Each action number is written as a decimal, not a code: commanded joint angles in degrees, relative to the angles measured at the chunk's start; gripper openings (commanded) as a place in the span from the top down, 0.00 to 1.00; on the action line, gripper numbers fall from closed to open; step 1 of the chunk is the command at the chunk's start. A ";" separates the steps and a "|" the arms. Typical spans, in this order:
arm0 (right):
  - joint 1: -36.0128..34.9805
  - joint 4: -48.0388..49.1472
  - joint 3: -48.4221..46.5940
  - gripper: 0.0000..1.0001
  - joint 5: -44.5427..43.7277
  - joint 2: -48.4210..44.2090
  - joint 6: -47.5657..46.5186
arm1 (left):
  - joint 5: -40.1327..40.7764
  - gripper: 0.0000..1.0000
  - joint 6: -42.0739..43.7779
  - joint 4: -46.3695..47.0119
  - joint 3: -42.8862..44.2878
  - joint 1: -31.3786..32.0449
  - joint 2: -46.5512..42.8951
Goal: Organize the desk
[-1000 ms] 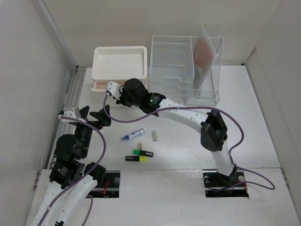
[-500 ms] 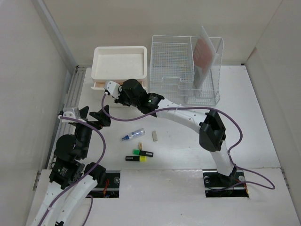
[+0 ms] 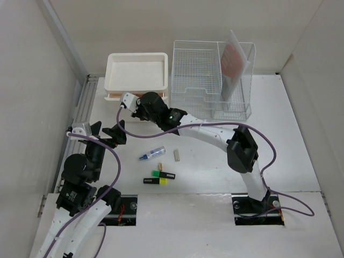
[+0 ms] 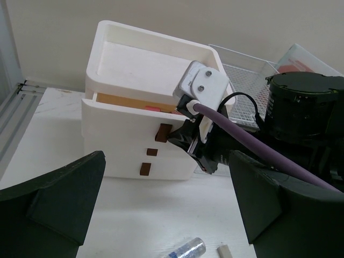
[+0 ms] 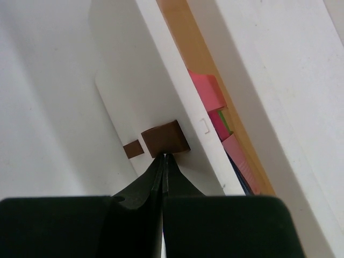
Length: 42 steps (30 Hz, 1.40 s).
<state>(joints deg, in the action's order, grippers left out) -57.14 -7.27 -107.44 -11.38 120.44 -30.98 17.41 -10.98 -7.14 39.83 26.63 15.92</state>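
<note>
The white desk [image 3: 215, 172] holds a white three-drawer box [image 3: 134, 75] at the back left. Its top drawer stands slightly open, with pink and green items [image 5: 207, 94] showing in the gap. My right gripper [image 5: 164, 157] is shut, and its closed tips press against the top drawer's brown handle [image 5: 165, 138]; the left wrist view also shows the gripper [image 4: 174, 137]. My left gripper [image 4: 166, 204] is open and empty, hovering over the desk in front of the box [image 4: 123, 140], at the left in the top view [image 3: 106, 131].
A clear blue-capped tube [image 3: 152, 154], a small eraser [image 3: 177, 155], a green highlighter [image 3: 163, 174] and a yellow highlighter [image 3: 156, 181] lie mid-desk. A wire tray [image 3: 196, 75] and a clear file holder [image 3: 236, 64] stand at the back. Beige walls surround the desk.
My right gripper has moved toward the box with its tips on the handle, and the top drawer has slid further in. The left arm has not moved.
</note>
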 commanded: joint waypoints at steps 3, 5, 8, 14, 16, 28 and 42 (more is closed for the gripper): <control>-0.16 4.02 -4.27 1.00 -0.93 -0.30 -1.01 | 0.17 0.01 0.52 2.21 -0.20 0.35 -0.72; -0.16 4.02 -4.27 1.00 -0.93 0.23 -1.01 | 0.17 0.01 0.52 2.21 -0.20 0.35 -0.72; -0.16 4.02 -4.27 0.99 -0.93 0.23 -1.01 | 0.17 0.01 0.52 2.21 -0.20 0.35 -0.72; -0.16 4.02 -5.33 0.99 -1.54 1.29 -1.01 | 0.17 0.01 0.52 2.21 -0.20 0.35 -0.72; -0.16 4.02 -5.33 0.99 -1.54 1.29 -1.01 | 0.17 0.01 0.52 2.21 -0.20 0.35 -0.72; -0.16 6.21 -0.76 0.99 -7.08 -1.35 -1.01 | 0.17 0.01 0.52 2.21 -0.20 0.35 -0.72; -0.16 6.83 -3.57 0.99 -4.36 -0.12 -1.54 | 0.17 0.01 0.52 2.21 -0.20 0.35 -0.72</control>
<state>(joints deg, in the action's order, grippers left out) -57.14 -4.19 -107.55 -15.44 121.12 -31.73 17.41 -10.98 -7.16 39.83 26.63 15.92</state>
